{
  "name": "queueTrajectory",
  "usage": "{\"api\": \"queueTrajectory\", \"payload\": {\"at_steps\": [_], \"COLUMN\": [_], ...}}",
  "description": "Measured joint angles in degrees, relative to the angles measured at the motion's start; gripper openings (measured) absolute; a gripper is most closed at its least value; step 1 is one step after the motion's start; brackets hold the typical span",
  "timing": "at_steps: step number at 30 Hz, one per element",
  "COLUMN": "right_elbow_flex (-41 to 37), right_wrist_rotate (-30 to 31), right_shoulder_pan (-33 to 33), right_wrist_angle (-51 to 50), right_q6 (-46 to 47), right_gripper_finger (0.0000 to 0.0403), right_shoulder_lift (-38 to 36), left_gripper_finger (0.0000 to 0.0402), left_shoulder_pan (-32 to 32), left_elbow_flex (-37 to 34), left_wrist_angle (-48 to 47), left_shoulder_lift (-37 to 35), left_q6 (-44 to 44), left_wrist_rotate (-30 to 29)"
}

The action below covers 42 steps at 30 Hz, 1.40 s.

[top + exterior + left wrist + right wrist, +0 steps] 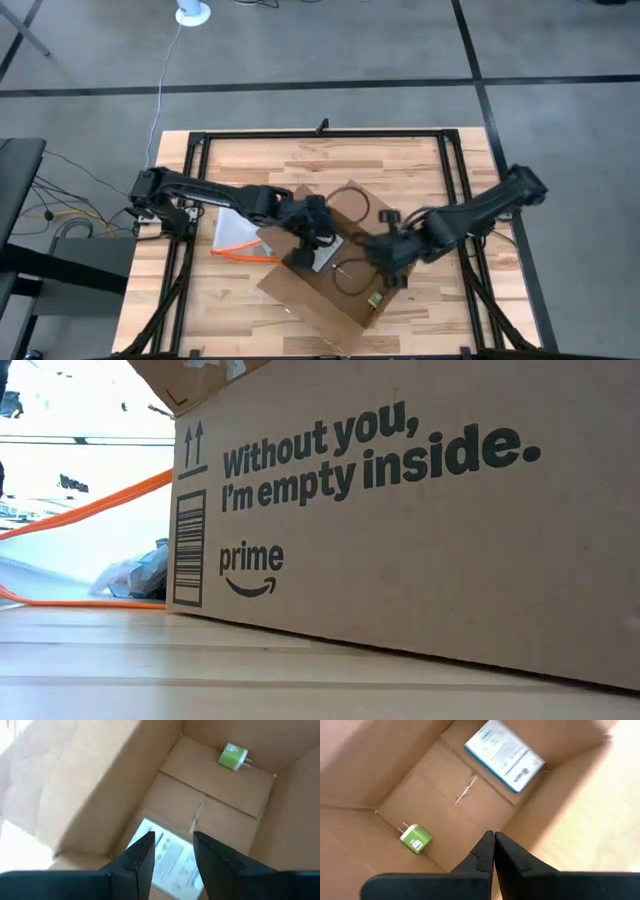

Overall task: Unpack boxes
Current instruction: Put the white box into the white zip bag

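Both arms reached into the opened box

The left gripper [172,851], fingers apart, hovered above the small white and blue box, seemingly to lift it; the right gripper [494,851], fingers together, hung near the green charger [416,839]. The box [330,270] sat mid-counter [400,160].

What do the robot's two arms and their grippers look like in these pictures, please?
Both arms are dark, nearly black, built of slim jointed segments with thin black cables near their bases. The left gripper has two flat, dark, wedge-shaped fingers tapering to blunt tips. The right gripper has the same dark tapered fingers. No markings show.
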Motion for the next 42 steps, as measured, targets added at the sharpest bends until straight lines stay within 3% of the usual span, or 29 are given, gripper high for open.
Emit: {"api": "queueTrajectory", "payload": {"at_steps": [7, 12, 18, 24, 31, 37, 42], "right_elbow_flex": [0.0, 0.0, -0.8, -8.9, -16.1, -17.1, -17.1], "right_wrist_rotate": [9.3, 14.6, 15.7, 15.8, 15.6, 9.7, 9.1], "right_shoulder_pan": [1.5, 2.7, 3.8, 7.0, 13.1, 20.7, 27.1], "right_wrist_angle": [-4.8, -4.7, -8.2, -8.0, -4.5, 2.0, -0.2], "right_q6": [9.1, 13.6, 16.9, 24.8, 43.1, 60.5, 76.2], "right_gripper_finger": [0.0000, 0.0000, 0.0000, 0.0000, 0.0000, 0.0000, 0.0000], "right_shoulder_lift": [-9.2, -11.7, -10.8, -11.2, -11.2, -10.1, -9.1], "left_gripper_finger": [0.0120, 0.0120, 0.0120, 0.0120, 0.0120, 0.0120, 0.0120], "left_shoulder_pan": [0.5, 0.6, 0.6, 0.4, -0.3, -0.3, -0.4], "left_elbow_flex": [2.8, 5.0, 7.1, 7.1, 7.0, 7.0, 6.9], "left_wrist_angle": [-1.8, -1.9, -5.3, -6.1, -6.0, -7.0, -7.3], "left_shoulder_lift": [6.7, 13.0, 17.0, 18.0, 18.5, 18.6, 18.6], "left_q6": [-2.0, 0.0, 3.8, 9.4, 14.9, 18.6, 21.8], "left_wrist_rotate": [0.1, 0.2, -3.5, -4.2, -5.6, -5.4, -5.3]}}
